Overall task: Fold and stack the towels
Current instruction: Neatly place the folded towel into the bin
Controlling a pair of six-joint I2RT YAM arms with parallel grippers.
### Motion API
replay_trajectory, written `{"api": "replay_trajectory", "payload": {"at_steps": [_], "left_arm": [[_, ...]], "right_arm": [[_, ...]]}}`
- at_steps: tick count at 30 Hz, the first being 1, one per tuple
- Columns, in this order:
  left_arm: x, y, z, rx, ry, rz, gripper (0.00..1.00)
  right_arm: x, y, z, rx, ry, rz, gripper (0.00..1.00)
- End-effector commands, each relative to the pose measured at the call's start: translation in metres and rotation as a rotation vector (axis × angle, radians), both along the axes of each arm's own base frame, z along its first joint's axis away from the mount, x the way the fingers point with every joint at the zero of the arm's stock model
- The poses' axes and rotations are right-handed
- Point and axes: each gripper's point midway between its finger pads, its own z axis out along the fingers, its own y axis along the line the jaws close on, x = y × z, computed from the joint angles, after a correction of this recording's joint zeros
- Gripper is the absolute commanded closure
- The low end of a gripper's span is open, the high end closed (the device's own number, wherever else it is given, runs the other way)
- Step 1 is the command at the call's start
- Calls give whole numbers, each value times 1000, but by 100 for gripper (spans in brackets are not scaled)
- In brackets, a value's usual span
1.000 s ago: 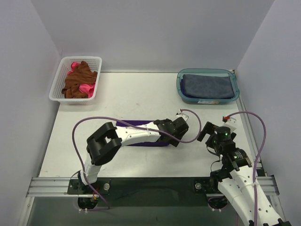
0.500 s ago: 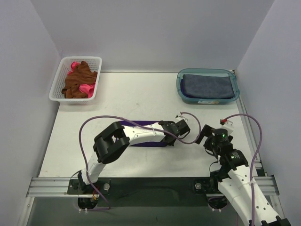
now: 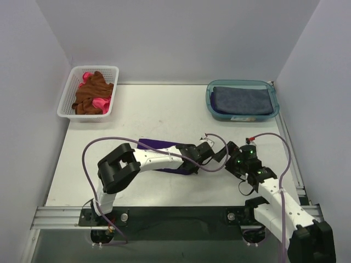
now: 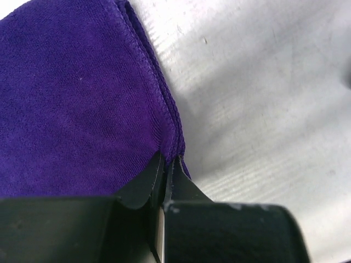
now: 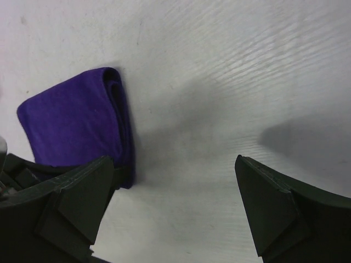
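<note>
Left gripper (image 4: 167, 162) pinches an edge of the folded purple towel (image 4: 71, 98)

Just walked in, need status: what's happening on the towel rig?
The left arm has its jaws shut on an edge of the folded purple towel mid-table. The right arm hovers beside it, jaws open. A blue-grey towel lies in the teal tub; brown and pink towels sit crumpled in the white basket.

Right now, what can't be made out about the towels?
Top view: the left arm covers most of the purple towel.
Left wrist: the frame edge cuts it off beyond the left gripper.
In the basket, the heaped brown and pink towels cannot be counted.
</note>
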Motion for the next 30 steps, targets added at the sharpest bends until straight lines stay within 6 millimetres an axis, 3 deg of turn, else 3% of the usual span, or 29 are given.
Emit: {"api": "replay_trajectory", "payload": {"at_steps": [1,8,20,30], "left_arm": [[-3,-15,30,-111,-13,-48,100],[2,-15,44,-186,-26,-19,100],[17,-23,62,-271,-36,23,100],[19,-21,63,-280,-26,27,100]], "right_arm": [[25,34,23,236,-47,-7,0],[40,55,3,353,27,-20,0],[24,101,-37,393,150,3,6],[21,115,-56,422,218,30,15]]}}
